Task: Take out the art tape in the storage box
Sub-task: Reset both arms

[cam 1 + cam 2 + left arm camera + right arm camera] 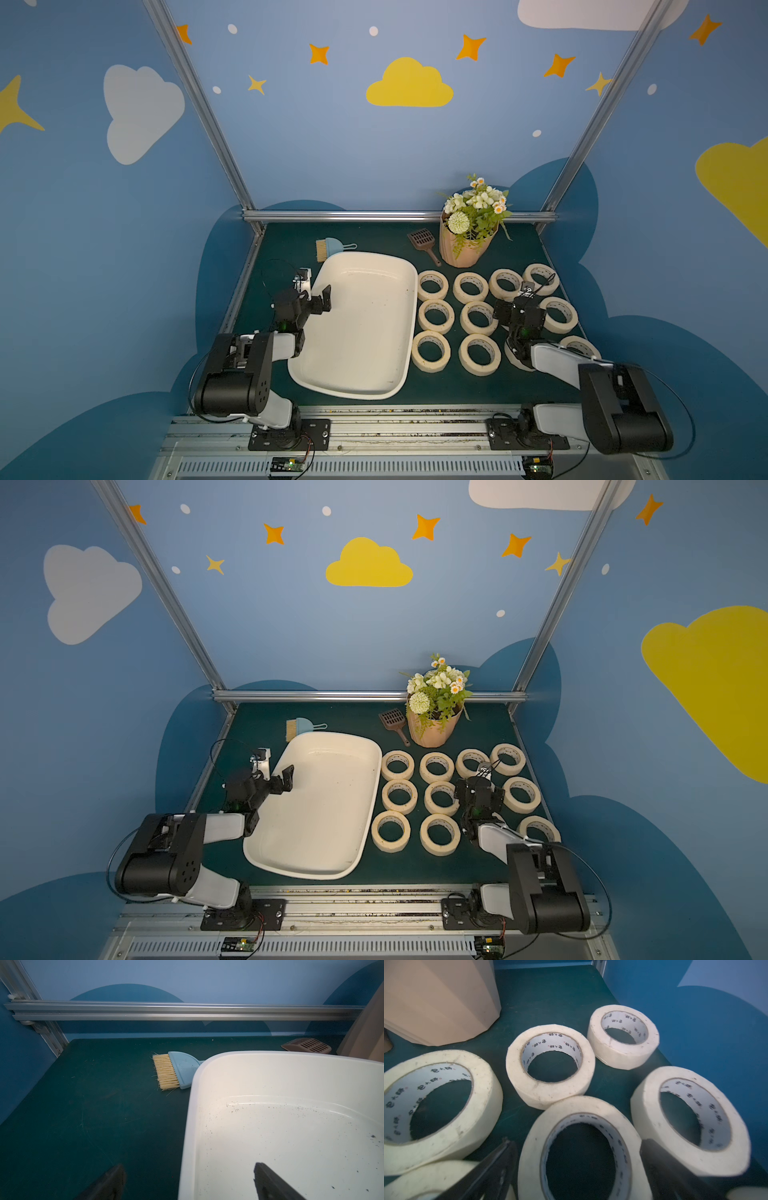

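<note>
Storage box (365,324) bare inside, left-centre of counter. Art tape (431,367) all outside it, flat, holes up, in rows between box and right edge. Right claw (576,1142) spread just above rolls, nearer arm, pinching nothing. Left claw (315,291) spread astride box's left rim.

You have bare mat (83,1115) left of the storage box (361,332); right of it, art tape (432,285) rolls crowd the surface, the flower pot (461,249) at their far side.

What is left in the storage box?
Empty of rolls: the storage box shows only a bare, speckled floor; the art tape lies on the mat beside it.
</note>
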Available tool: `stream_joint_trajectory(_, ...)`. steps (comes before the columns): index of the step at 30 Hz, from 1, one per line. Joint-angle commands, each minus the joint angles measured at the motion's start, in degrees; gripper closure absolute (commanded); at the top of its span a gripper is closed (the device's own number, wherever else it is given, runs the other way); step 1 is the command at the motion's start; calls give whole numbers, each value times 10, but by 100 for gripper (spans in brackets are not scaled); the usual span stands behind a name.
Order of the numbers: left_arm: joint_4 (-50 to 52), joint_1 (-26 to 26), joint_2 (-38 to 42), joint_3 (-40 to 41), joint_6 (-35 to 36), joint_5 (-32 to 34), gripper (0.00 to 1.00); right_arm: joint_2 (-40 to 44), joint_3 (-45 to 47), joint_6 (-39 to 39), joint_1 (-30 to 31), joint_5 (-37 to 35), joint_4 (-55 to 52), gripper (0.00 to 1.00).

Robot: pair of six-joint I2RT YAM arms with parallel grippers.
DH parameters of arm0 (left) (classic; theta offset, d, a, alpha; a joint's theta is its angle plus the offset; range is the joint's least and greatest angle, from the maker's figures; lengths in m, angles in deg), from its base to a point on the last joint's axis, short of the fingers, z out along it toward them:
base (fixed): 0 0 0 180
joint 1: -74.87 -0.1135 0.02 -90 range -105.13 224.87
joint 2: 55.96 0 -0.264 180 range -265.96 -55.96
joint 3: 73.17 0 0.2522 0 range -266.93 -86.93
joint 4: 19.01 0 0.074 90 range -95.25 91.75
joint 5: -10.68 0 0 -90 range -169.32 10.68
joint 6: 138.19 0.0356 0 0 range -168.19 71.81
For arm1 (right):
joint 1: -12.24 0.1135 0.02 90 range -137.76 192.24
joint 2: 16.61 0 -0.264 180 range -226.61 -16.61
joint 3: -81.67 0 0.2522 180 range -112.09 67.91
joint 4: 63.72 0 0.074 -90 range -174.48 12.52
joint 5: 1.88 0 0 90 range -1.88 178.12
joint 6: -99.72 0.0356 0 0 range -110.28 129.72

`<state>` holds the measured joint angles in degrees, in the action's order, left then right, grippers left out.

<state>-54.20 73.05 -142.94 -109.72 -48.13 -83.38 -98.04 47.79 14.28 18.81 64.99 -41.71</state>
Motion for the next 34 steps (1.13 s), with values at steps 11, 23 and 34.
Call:
stream_joint_trajectory(11, 26, -7, -13, -3, -3, -6, 0, -33, -53, -39, -10, 89, 20, 1)
stream_joint_trajectory(23, 26, -7, -13, -3, -3, -6, 0, -33, -53, -39, -10, 90, 19, 1)
stream_joint_trajectory(34, 27, -7, -13, -3, -3, -6, 0, -28, -56, -47, -8, 94, 6, 2)
